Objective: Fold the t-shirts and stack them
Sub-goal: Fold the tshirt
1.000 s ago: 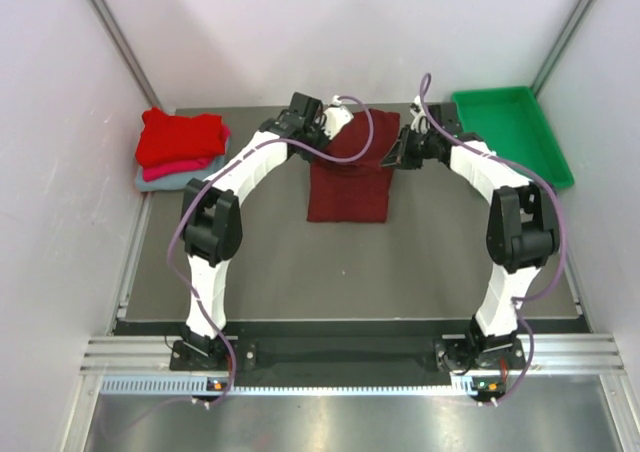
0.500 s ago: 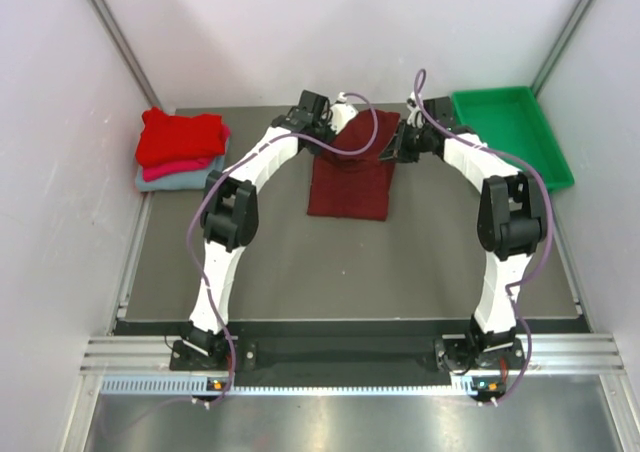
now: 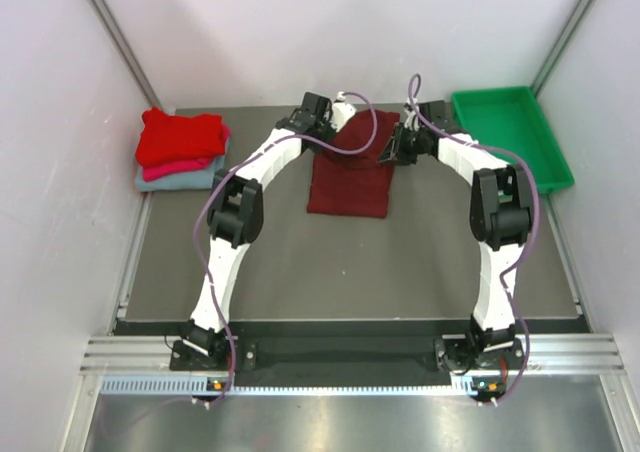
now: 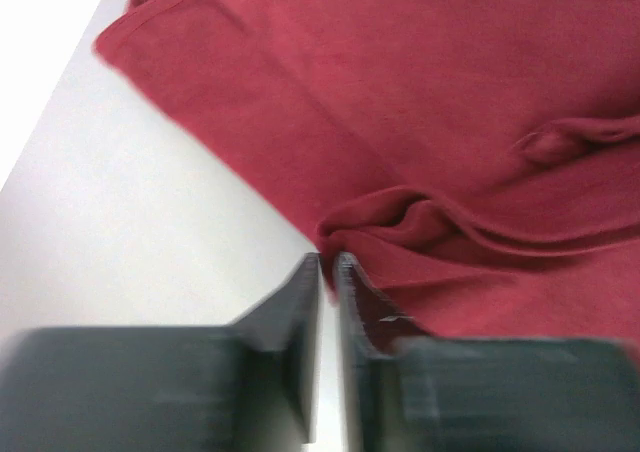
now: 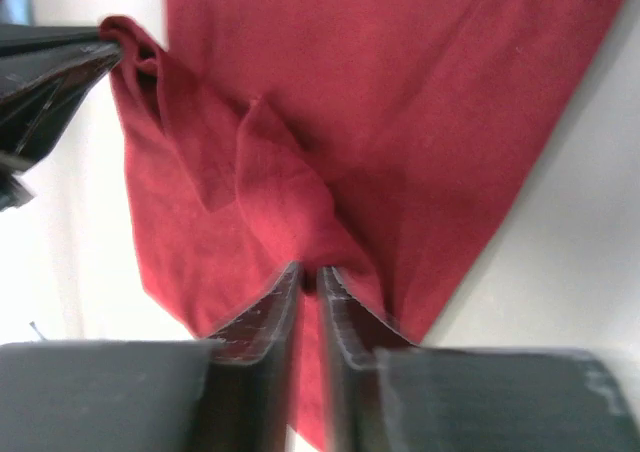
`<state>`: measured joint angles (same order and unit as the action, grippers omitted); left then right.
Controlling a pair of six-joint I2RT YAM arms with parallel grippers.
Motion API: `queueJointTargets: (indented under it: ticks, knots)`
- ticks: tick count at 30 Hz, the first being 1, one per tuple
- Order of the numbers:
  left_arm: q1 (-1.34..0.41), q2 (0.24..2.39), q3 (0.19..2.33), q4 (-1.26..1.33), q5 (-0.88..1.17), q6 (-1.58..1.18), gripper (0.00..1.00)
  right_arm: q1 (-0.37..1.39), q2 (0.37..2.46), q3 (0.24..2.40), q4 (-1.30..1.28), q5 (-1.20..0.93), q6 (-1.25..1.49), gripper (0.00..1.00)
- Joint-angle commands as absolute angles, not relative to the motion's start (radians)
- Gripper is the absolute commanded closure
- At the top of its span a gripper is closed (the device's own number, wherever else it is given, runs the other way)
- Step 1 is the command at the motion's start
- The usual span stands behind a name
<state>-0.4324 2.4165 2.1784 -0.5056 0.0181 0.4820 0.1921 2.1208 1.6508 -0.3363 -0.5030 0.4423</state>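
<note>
White walls (image 3: 300,32) close in a grey table (image 3: 350,272). The maroon t-shirt (image 3: 348,182) lies as a long narrow panel at the far middle. At the far left is a stack with a bright red shirt (image 3: 180,137) on top, a pink shirt (image 3: 188,167) under it and a grey-blue shirt (image 3: 172,181) at the bottom. A green tray (image 3: 510,132) sits in the far right corner.

Over the last second both arms have stretched farther from their bases, with the elbows swinging up and forward. The garment's near hem has crept slightly away from the robot, and its middle is now bunched between the two wrists. I read this as a fold across the middle being held, either to smooth the panel or to carry it back over the near half for the next fold. The stack has not changed, so this shirt has yet to join it.

The left gripper (image 4: 328,261) has its jaws almost together, only a sliver apart, nipping a rumpled ridge of maroon cloth at the tips, with bare table just beside it. The right gripper (image 5: 309,270) is likewise pressed closed on a peaked pleat of the same fabric. In the right wrist view the cloth runs slack from that pleat to the other ridge, held by the left arm's dark fingertips (image 5: 70,57).
</note>
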Motion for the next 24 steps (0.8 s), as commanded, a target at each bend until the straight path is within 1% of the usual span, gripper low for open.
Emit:
queueJointTargets:
  ticks: [1, 3, 4, 6, 8, 9, 11, 13, 14, 15, 17, 20, 21, 24]
  knots:
    - [-0.425, 2.402, 2.214, -0.410, -0.083, 0.422, 0.78, 0.187, 2.123, 1.729, -0.296, -0.486, 0.393, 0.76]
    - [-0.423, 2.346, 2.189, -0.362, -0.158, 0.407, 0.75, 0.184, 2.103, 1.746, -0.314, -0.445, 0.347, 0.51]
    - [-0.423, 2.318, 2.172, -0.344, -0.181, 0.381, 0.72, 0.186, 2.074, 1.753, -0.327, -0.430, 0.330, 0.47]
    - [-0.425, 2.229, 2.122, -0.336, -0.199, 0.347, 0.69, 0.180, 2.048, 1.759, -0.342, -0.404, 0.299, 0.38]
    - [-0.425, 2.128, 2.048, -0.347, -0.174, 0.284, 0.69, 0.176, 2.011, 1.755, -0.351, -0.416, 0.285, 0.37]
    - [-0.425, 2.094, 2.017, -0.356, -0.107, 0.231, 0.69, 0.178, 1.997, 1.752, -0.354, -0.449, 0.282, 0.37]
    - [-0.425, 2.009, 1.909, -0.394, -0.005, 0.189, 0.61, 0.189, 1.991, 1.735, -0.350, -0.475, 0.285, 0.37]
    - [-0.425, 1.967, 1.835, -0.406, 0.143, 0.123, 0.49, 0.201, 1.997, 1.701, -0.327, -0.511, 0.304, 0.37]
    - [-0.423, 1.954, 1.785, -0.417, 0.164, 0.086, 0.43, 0.204, 2.003, 1.691, -0.324, -0.526, 0.334, 0.37]
    - [-0.422, 1.962, 1.784, -0.449, 0.191, 0.036, 0.39, 0.207, 2.012, 1.680, -0.321, -0.553, 0.348, 0.37]
    - [-0.402, 2.019, 1.825, -0.563, 0.282, -0.026, 0.39, 0.212, 2.017, 1.649, -0.322, -0.567, 0.367, 0.37]
    - [-0.355, 2.075, 1.838, -0.655, 0.325, -0.132, 0.38, 0.218, 2.013, 1.605, -0.347, -0.568, 0.353, 0.37]
    - [-0.341, 2.086, 1.835, -0.669, 0.334, -0.174, 0.37, 0.216, 1.996, 1.588, -0.347, -0.561, 0.353, 0.37]
    - [-0.313, 2.077, 1.773, -0.655, 0.342, -0.184, 0.36, 0.216, 1.959, 1.516, -0.360, -0.566, 0.334, 0.37]
